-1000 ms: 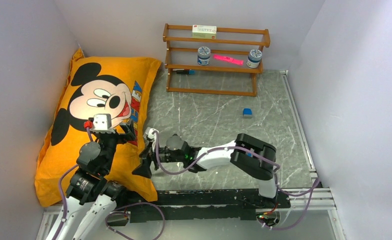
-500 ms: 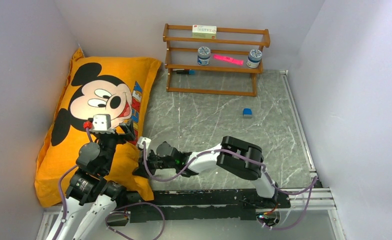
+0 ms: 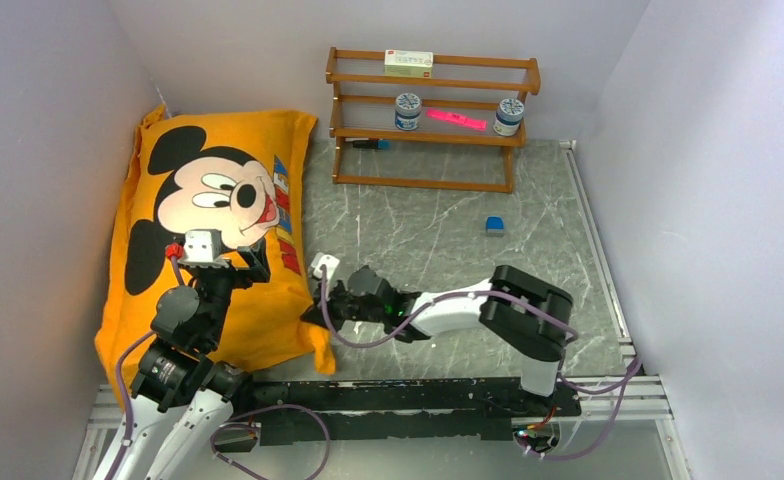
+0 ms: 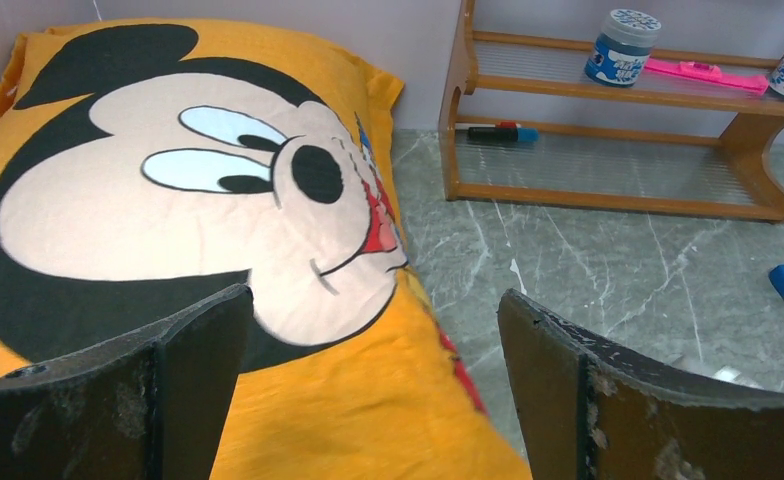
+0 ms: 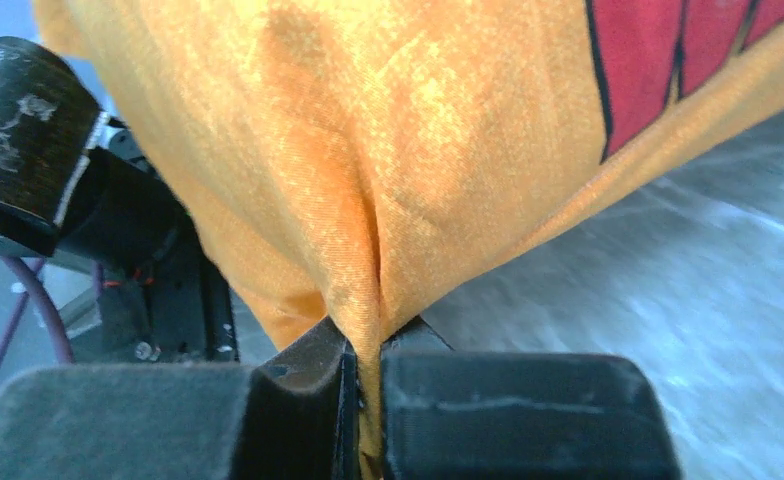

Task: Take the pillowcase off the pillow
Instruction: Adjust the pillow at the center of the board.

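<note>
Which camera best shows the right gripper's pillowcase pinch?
Right wrist: close up, the right gripper is shut on a pillowcase fold. Top view shows that pinch small at the edge; left wrist shows only the printed face.

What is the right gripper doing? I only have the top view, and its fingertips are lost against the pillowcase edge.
Observer: The right wrist view shows the right gripper shut on a pinched fold of the orange pillowcase.
Operator: Is the left one holding anything?
Observer: No. In the left wrist view the left gripper is open, hovering over the pillowcase and gripping nothing.
Operator: What's the small dark thing low in the wooden rack?
Observer: A marker with a blue end, lying on the rack's lowest shelf.
</note>
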### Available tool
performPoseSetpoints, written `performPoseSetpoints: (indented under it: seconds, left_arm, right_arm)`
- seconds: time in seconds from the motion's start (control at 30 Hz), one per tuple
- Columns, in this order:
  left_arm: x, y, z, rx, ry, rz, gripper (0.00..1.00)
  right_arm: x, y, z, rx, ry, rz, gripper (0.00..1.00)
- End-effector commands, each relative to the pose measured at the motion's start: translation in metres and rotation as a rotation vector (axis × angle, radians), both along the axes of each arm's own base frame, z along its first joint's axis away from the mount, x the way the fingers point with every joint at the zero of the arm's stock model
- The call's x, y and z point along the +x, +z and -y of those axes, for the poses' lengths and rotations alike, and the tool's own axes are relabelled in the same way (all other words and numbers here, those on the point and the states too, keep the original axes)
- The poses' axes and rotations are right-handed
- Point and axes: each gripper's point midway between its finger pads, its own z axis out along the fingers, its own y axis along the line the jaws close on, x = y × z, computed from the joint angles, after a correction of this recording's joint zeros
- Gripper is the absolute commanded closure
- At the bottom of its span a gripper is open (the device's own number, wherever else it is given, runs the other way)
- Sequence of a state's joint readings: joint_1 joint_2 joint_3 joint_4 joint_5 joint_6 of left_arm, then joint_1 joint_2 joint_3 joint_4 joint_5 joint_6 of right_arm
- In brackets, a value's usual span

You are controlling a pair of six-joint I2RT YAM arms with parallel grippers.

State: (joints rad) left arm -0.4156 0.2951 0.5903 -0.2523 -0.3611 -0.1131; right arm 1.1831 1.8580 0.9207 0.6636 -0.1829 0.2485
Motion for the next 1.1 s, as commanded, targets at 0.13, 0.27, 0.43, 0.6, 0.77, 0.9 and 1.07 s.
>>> performPoseSetpoints:
  seconds: [0.13, 0.27, 0.43, 0.6, 0.77, 0.9, 1.07]
  left_arm:
    - [0.000, 0.009, 0.001, -0.001, -0.007, 0.035, 0.03]
    - [0.000, 0.009, 0.001, 0.000, -0.009, 0.034, 0.03]
    - [0.001, 0.008, 0.002, 0.002, -0.012, 0.030, 0.03]
    - [0.001, 0.008, 0.002, 0.003, -0.012, 0.029, 0.03]
    - [0.002, 0.008, 0.003, 0.003, -0.013, 0.028, 0.03]
    - [0.001, 0.008, 0.003, 0.002, -0.014, 0.029, 0.03]
    - [0.001, 0.008, 0.002, 0.001, -0.011, 0.031, 0.03]
  right_arm:
    - [0.067, 0.037, 0.074, -0.004, -0.237, 0.102, 1.00]
    - [0.088, 0.046, 0.110, -0.031, -0.342, 0.141, 1.00]
    - [0.123, 0.052, 0.164, -0.105, -0.507, 0.191, 1.00]
    - [0.150, 0.059, 0.220, -0.139, -0.661, 0.207, 1.00]
    - [0.179, 0.052, 0.278, -0.199, -0.876, 0.131, 1.00]
    - [0.197, 0.045, 0.317, -0.236, -1.054, 0.056, 1.00]
    - [0.206, 0.046, 0.369, -0.294, -1.295, 0.044, 0.99]
